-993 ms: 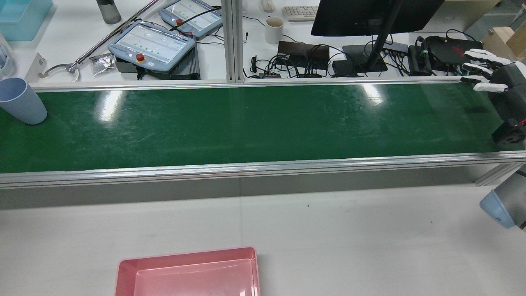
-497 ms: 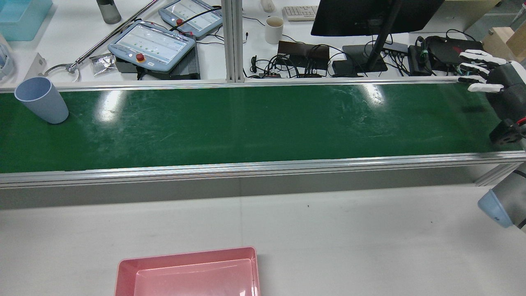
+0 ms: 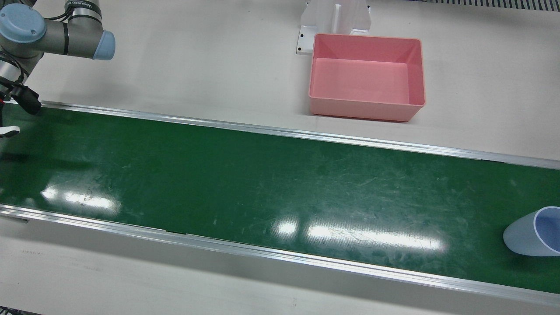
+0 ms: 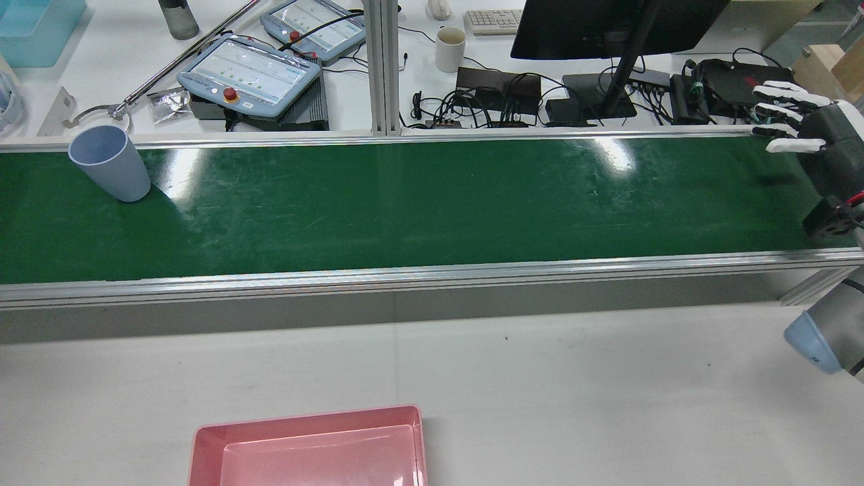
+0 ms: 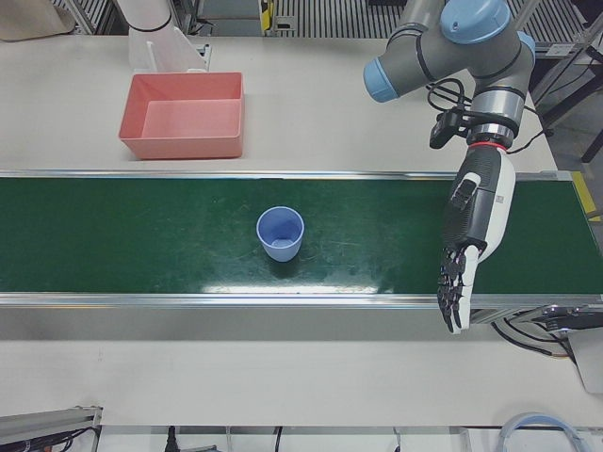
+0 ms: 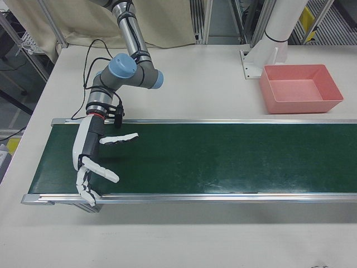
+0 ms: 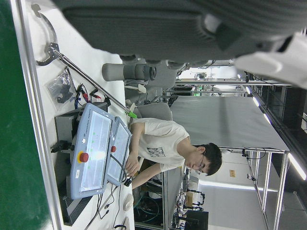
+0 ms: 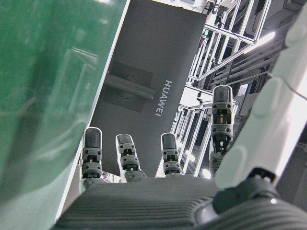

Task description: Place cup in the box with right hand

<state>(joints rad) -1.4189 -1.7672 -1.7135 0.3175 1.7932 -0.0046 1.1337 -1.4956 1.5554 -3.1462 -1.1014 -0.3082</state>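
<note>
We see the light blue cup (image 4: 110, 162) standing upright, mouth up, on the green conveyor belt (image 4: 432, 202), near the belt's far edge at the robot's left end in the rear view. In the front view the cup (image 3: 534, 237) shows at the right border, partly cut off by the frame.

Our right hand (image 4: 803, 128) hangs over the opposite end of the belt, at the far right of the rear view, with its white fingers (image 4: 783, 88) spread apart and holding nothing. In the right-front view the same hand (image 6: 92, 162) points across the belt toward its front edge, fingers splayed, empty. Cup and right hand are well apart, with nearly the whole length of the belt between them.

The left-front view shows the left hand (image 5: 471, 235) stretched out flat above the belt, fingers extended and slightly apart, gripping nothing; the cup (image 5: 281, 233) stands on the belt well to the side of it, not touching.

The pink box (image 4: 307, 449) sits on the white table (image 4: 607, 391) on the robot's side of the belt, empty as far as we can see, its open top up. In the front view the box (image 3: 367, 76) lies beyond the belt's edge, apart from both the cup and the right arm (image 3: 52, 28).
</note>
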